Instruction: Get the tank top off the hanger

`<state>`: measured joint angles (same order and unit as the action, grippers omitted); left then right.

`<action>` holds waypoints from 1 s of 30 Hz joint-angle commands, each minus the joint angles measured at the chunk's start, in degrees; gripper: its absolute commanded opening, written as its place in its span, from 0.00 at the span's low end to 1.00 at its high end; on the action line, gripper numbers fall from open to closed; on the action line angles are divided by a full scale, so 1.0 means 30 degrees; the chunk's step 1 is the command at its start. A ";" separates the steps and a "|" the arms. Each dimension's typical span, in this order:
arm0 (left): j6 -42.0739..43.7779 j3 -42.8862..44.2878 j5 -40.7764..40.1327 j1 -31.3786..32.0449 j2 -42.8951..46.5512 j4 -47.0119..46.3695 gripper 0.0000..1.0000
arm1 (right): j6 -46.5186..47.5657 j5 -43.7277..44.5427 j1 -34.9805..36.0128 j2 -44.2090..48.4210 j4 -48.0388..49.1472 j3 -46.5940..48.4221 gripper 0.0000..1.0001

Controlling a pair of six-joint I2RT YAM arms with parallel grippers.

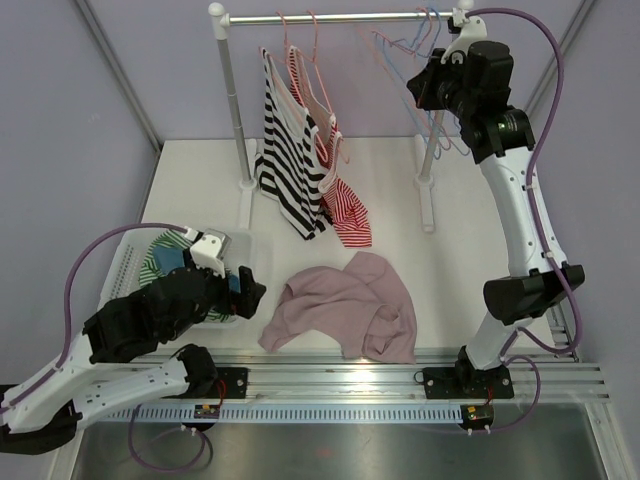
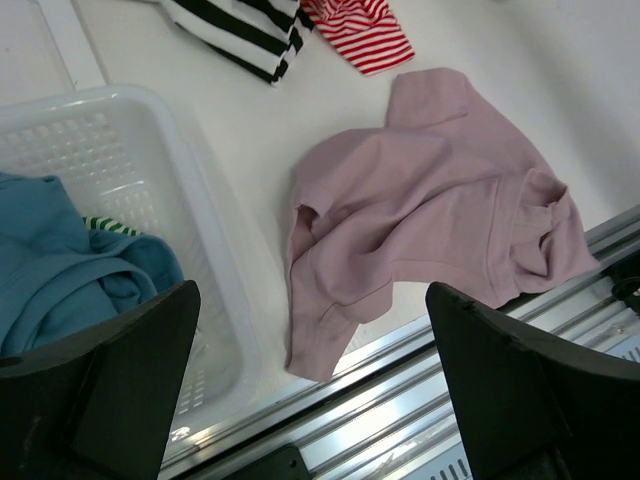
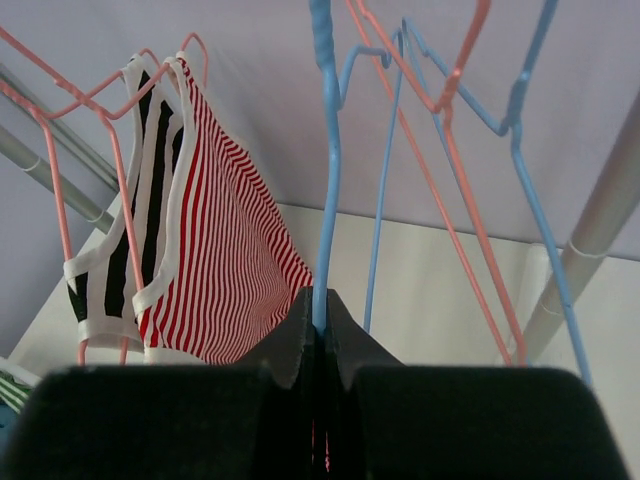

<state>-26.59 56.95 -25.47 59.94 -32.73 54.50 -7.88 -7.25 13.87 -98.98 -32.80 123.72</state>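
Note:
A pink tank top lies crumpled on the white table, off any hanger. My left gripper hovers just left of it, wide open, with nothing between its fingers. Up at the rail, my right gripper is shut on the wire of a bare blue hanger. Other bare blue and pink hangers hang beside it.
A black-and-white striped top and a red-striped top hang on pink hangers from the rail. A white basket holding a blue garment stands at the left. Rack posts stand behind.

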 commanded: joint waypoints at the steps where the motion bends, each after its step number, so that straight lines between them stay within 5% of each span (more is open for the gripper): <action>1: 0.0219 -0.0905 -0.0711 0.0029 0.0859 -0.0645 0.99 | -0.0478 -0.1451 -0.0052 -0.0899 0.0239 0.1882 0.00; 19: 0.0103 -0.1463 -0.0737 0.0029 0.1769 -0.1145 0.99 | -0.2031 -0.4141 -0.0872 -0.3714 0.1938 0.3173 0.00; 30: 0.0133 -0.1522 -0.0591 0.0029 0.1623 -0.1262 0.99 | -0.2735 -0.5026 -0.0990 0.0442 0.6507 -0.3503 0.00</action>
<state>-26.39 52.84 -26.20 59.94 -27.73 53.91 -15.11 -20.71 10.87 -103.42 -20.10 115.57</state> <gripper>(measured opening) 0.987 0.033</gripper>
